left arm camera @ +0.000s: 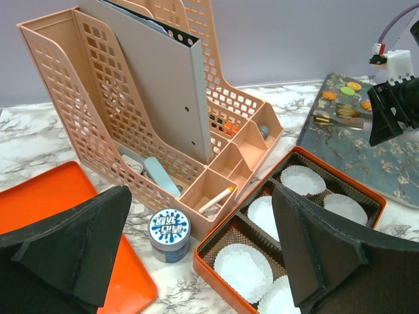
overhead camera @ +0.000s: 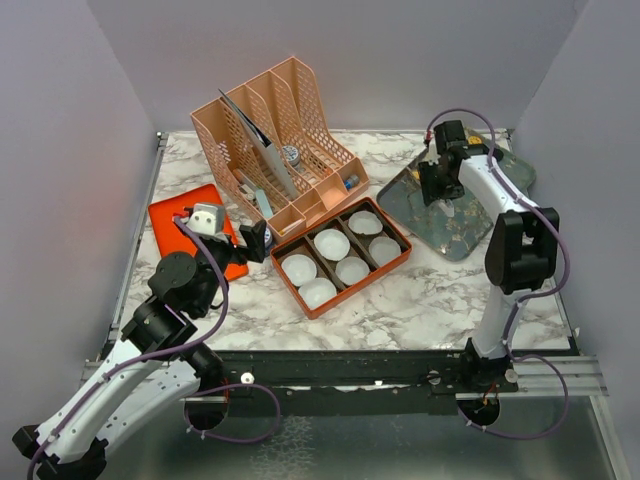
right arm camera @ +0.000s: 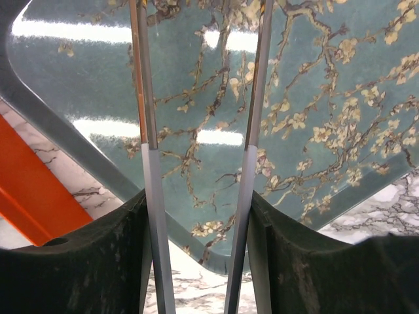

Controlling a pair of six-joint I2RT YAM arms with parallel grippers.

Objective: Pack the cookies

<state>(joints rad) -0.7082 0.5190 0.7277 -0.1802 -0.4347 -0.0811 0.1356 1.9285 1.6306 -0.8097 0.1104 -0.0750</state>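
A white marble-patterned tabletop (overhead camera: 420,310) with grey veins fills the middle of the top view. It is closed in by three plain, pale lilac-grey walls under soft, even light: a back wall (overhead camera: 380,60) across the top of the frame, and a left wall (overhead camera: 60,150) and a right wall (overhead camera: 600,130) slanting down either side. Along the table's near edge, in the lower part of the frame, a black bar (overhead camera: 340,365) meets a silver metal rail (overhead camera: 560,375) at the lower right, and below them a dull grey metal surface (overhead camera: 400,450) spans the bottom edge.
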